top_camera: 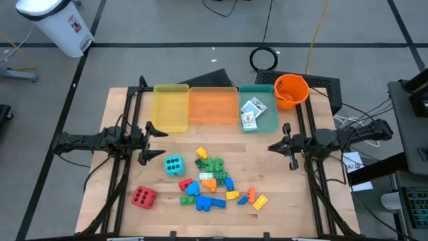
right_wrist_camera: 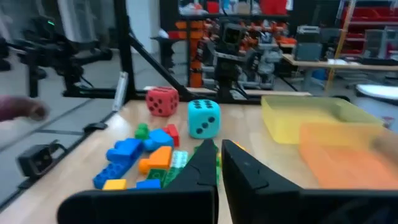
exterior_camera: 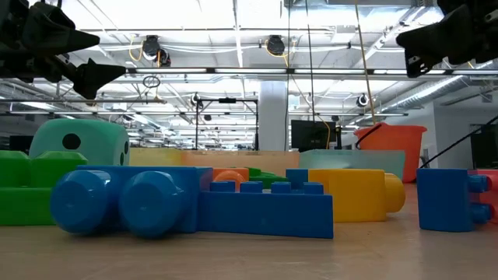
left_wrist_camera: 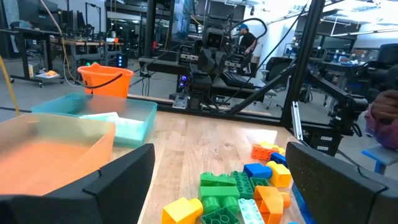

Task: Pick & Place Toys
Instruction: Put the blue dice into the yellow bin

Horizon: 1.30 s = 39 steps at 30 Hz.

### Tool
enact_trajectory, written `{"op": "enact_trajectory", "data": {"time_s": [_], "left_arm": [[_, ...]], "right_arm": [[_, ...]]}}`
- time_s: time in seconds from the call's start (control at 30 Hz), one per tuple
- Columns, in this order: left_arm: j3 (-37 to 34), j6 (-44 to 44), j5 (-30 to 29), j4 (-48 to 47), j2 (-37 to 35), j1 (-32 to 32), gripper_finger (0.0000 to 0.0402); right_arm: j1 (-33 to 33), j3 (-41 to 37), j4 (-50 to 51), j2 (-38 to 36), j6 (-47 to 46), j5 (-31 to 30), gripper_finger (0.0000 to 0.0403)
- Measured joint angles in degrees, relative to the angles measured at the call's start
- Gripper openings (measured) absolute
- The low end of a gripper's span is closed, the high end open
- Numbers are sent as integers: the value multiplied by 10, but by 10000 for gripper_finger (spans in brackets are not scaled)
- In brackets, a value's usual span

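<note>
Blue bricks (exterior_camera: 194, 204) are lying closest, glossy hard plastic with round studs, part of a loose pile mid-table. Just beside the wide-open left gripper (top_camera: 155, 142), toward the pile, is sitting the cyan die (top_camera: 174, 165), soft matte foam; this arm looks nearer it. Across the table, the right gripper (top_camera: 275, 146) is hanging shut and empty, pointing toward the pile.

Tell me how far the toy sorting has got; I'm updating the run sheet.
Done: card packs lie in the teal tray. In hand: nothing; left tool open, right tool shut, empty. Left: cyan die, red die and bricks on the table.
</note>
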<state>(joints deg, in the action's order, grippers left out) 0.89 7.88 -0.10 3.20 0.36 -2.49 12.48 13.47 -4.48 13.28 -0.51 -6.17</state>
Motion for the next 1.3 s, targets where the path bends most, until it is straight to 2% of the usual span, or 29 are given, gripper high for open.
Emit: {"op": "enact_trajectory", "data": {"time_s": [0.13,0.37,0.53,0.7,0.87,1.3], "left_arm": [[0,0,0,0,0,0,365],[0,-3,0,1,0,0,365],[0,-50,-13,52,0,0,365],[0,-39,-14,95,0,0,365],[0,3,-15,100,0,0,365],[0,61,-15,99,0,0,365]], "right_arm": [[-43,-21,-4,-44,7,59,0],[-82,-43,0,-131,-11,79,0],[-84,-49,0,-127,6,154,0],[-84,-49,21,-130,36,151,0],[-84,-49,40,-130,47,77,0],[-84,-49,26,-127,43,76,0]]}}
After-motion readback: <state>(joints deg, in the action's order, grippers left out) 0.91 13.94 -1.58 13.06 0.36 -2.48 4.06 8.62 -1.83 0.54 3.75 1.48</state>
